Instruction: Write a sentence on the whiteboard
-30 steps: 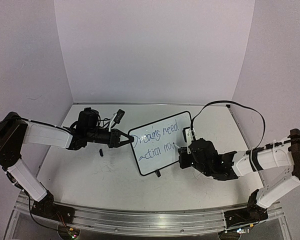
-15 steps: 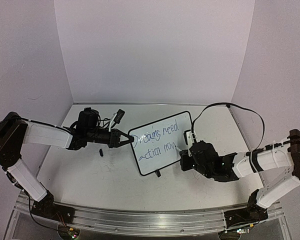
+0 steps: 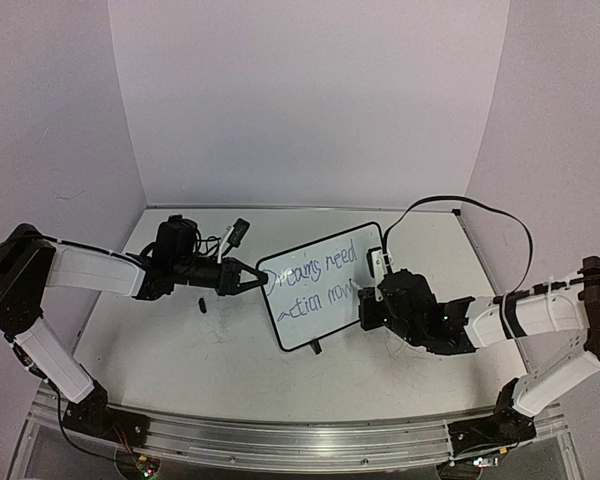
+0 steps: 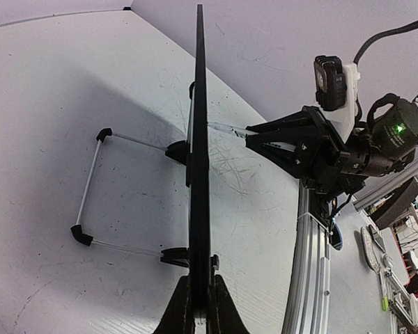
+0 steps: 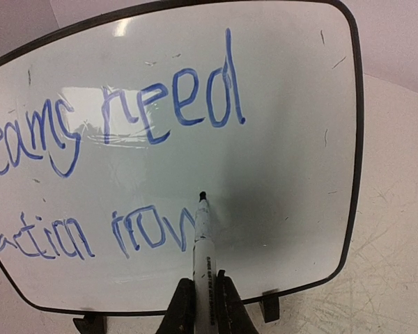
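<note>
Standing on its feet on the white tabletop (image 3: 210, 360), the whiteboard (image 3: 322, 320) has its left edge pinched by the closed left gripper (image 3: 263, 281); the right gripper (image 5: 202, 306) clamps a marker (image 5: 203, 243), its tip touching the board just after "now" in the sentence (image 5: 174, 108).

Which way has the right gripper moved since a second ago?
Yes, slightly: the right gripper crept toward the back wall along the whiteboard's right edge.

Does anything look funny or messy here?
A little. The whiteboard sits turned crooked on the table, so its words run uphill. A small black piece lies loose by the left gripper, too small to name. The table is scratched and scribbled too.
</note>
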{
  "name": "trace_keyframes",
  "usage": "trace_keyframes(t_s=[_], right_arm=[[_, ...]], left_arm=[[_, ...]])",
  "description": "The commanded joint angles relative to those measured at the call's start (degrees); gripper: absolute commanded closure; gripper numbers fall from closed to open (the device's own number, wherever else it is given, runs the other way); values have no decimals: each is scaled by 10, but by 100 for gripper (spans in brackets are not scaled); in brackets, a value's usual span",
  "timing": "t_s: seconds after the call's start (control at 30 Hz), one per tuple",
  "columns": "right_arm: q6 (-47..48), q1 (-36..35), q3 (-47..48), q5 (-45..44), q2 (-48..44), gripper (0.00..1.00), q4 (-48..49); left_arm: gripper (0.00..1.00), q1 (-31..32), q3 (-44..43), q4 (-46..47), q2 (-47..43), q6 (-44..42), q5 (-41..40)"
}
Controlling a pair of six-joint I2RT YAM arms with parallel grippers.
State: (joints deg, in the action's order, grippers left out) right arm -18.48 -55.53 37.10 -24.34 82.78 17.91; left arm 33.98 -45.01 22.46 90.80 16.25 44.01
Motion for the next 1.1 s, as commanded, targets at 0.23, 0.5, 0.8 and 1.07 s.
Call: trace_keyframes(t_s=[0.23,0.5,0.8,1.07], right_arm=[[-8,6,-48,40,-70,100,-3],[-8,6,-44,42,-44,100,13],[-10,7,-34,26,-20,100,17],[-13,7,-25,12,5,100,17]], left_arm=[[100,0,-15,-24,-1,-29,-1],[100,0,-14,-24,-3,-28,-3],[100,-1,-12,-25,-7,-27,-3],[100,0,-12,-26,-8,-28,-4]])
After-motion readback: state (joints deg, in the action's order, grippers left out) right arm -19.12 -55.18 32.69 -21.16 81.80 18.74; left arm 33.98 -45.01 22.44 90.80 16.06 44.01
